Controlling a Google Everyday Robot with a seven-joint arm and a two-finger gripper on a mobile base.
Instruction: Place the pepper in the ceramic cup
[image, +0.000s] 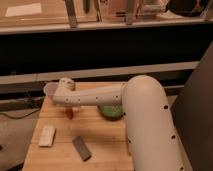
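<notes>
The small red-orange pepper (70, 113) shows just below the far end of my white arm, lying on the wooden table (105, 145) in its back-left part. My gripper (70, 107) points down right at the pepper, mostly hidden by the arm. I cannot tell if it holds the pepper. The white ceramic cup (49, 90) stands at the table's back-left corner, partly hidden behind the arm's end, a short way up and left of the pepper.
A wide green bowl (111, 112) sits mid-table, partly under the arm. A pale rectangular block (47, 135) lies at front left and a dark grey flat bar (81, 148) at front centre. A dark shelf runs behind the table.
</notes>
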